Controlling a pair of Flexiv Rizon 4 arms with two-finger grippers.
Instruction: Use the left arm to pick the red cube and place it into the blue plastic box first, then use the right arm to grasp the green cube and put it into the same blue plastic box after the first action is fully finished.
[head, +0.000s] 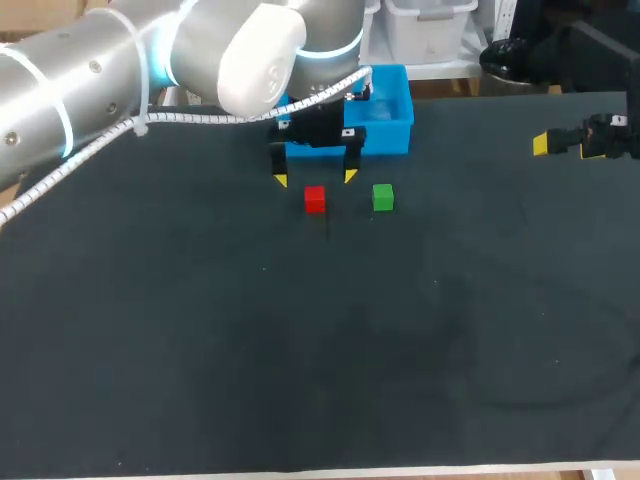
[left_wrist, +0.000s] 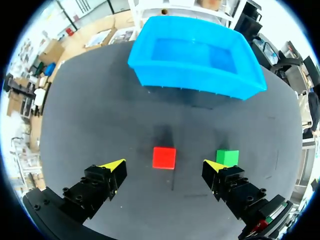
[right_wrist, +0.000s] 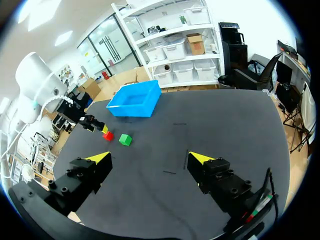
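in the head view the left arm (head: 90, 70) and the left gripper (head: 315, 178) hide the left part of the blue box (head: 392, 120). the edge cuts off the right gripper (head: 566, 148) just behind its fingers.

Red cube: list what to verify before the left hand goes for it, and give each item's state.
1. Left hand open: ok, fingers spread wide.
2. Red cube lined up between the fingers: ok in the left wrist view.
3. Fingers touching the cube: not ok, there is a gap on each side.
4. Green cube clear of the closing path: cannot tell, it lies close to one fingertip.
5. Blue plastic box ready to receive: ok, nothing shows inside.
6. Right hand out of the way: ok, open and far from both cubes.
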